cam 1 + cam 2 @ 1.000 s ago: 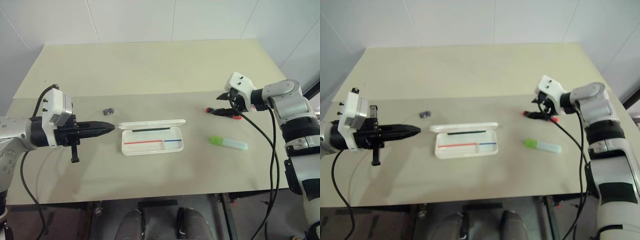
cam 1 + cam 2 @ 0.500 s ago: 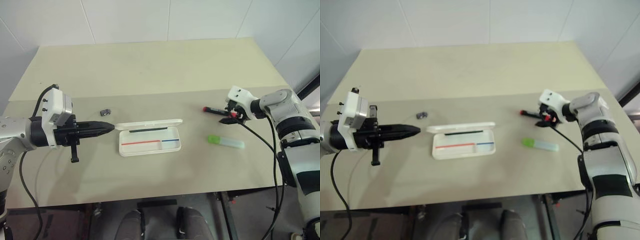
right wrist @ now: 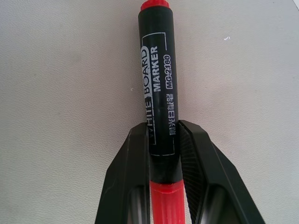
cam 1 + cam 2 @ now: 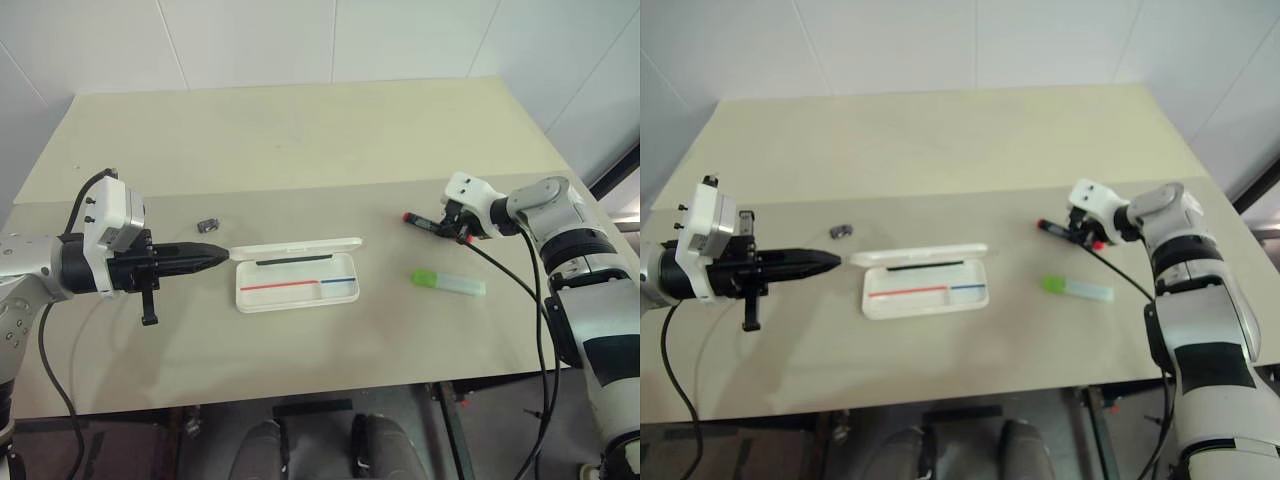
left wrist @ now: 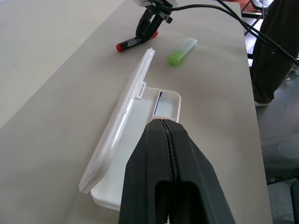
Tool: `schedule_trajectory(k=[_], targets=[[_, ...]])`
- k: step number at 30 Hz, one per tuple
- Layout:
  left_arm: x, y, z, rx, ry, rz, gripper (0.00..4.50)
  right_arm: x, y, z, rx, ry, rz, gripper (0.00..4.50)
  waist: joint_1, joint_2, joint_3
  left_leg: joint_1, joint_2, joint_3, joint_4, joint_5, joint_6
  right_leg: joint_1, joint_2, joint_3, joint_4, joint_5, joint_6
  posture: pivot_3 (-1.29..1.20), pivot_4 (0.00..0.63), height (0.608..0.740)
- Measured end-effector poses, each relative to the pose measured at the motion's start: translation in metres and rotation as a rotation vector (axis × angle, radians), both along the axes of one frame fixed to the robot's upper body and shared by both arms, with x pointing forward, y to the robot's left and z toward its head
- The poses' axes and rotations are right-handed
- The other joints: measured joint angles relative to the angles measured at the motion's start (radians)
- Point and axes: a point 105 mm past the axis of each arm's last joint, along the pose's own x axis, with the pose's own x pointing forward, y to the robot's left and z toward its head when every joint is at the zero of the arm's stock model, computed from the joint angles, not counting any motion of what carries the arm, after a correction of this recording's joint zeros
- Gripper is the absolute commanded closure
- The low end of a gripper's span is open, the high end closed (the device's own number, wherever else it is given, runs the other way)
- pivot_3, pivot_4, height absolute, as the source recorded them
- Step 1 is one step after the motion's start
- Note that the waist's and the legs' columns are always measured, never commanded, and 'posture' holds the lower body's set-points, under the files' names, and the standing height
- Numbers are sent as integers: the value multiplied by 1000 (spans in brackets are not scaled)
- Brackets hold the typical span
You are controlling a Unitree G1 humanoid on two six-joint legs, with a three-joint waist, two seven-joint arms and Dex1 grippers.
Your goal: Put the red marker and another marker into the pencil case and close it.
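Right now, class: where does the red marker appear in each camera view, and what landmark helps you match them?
Left eye: red marker, centre right, at the right gripper.
Right eye, same spot.
Left wrist, top, beyond the case.
Right wrist, centre, between the fingers.
Landmark: green marker lying beside it.

Glossy white plastic pencil case on a matt, faintly grainy table.

left arm: silver-grey shell, black wrist segment, white camera block with small screws, black cable looping at its 9 o'clock | left gripper: two long black tapered fingers, ribbed inner faces | right arm: silver-grey and white segments, black joints, white wrist block, black cable | right gripper: black wedge fingers
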Motion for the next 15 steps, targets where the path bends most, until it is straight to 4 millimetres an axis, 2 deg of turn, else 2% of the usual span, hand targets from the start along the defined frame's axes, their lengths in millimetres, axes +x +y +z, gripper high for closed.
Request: schedule_trajectory(k=[7,15], targets=[[1,0,1,4,-5,-1,4500,-4,0,2,11,21,34,3948,0,0,0,0,1,2,0,-2,0,-1,2,2,-1,0,0,0,150,740],[3,5,0,3,8,12,4500,-32,6,20,-39,48,284,3948,3,1,0,-1,2,4,1,-4,1,-2,2,3,-2,0,0,0,150,740]])
